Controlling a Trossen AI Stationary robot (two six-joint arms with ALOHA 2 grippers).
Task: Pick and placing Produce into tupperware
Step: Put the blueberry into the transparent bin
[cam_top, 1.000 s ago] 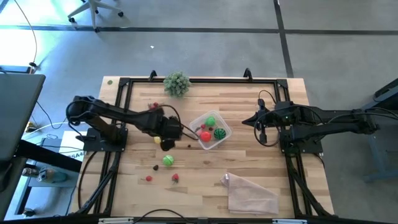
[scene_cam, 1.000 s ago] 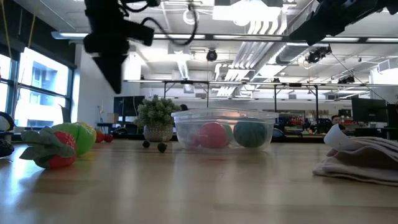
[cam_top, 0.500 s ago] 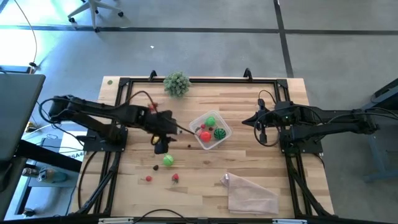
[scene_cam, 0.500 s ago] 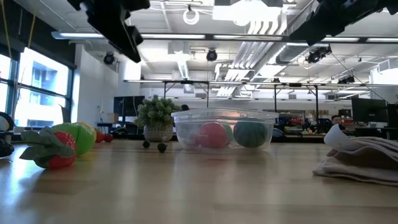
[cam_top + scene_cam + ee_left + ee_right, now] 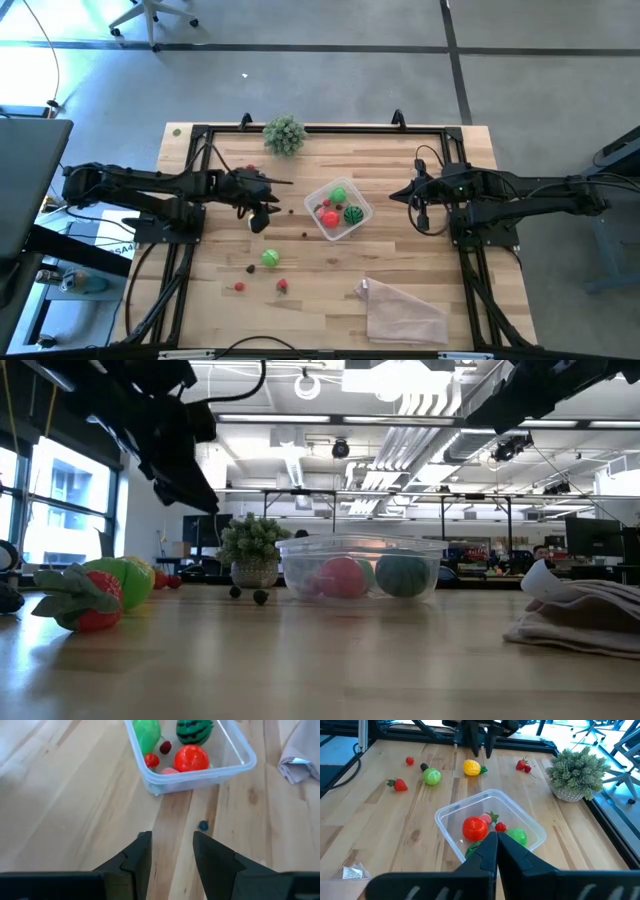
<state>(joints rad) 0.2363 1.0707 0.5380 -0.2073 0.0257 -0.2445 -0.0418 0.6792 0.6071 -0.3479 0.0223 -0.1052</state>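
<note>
L end effector [image 5: 168,851] (fingers apart, nothing held) is short of tupperware [image 5: 337,209]; next pick awaited. R end effector [image 5: 496,851] together, parked.

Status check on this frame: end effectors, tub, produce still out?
Left end effector open, empty, short of the tupperware. Right end effector shut, parked. Lemon, green ball, strawberries loose. Path clear.

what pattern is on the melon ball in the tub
Dark and light green stripes on the melon in the tub; left wrist view shows it best.
</note>
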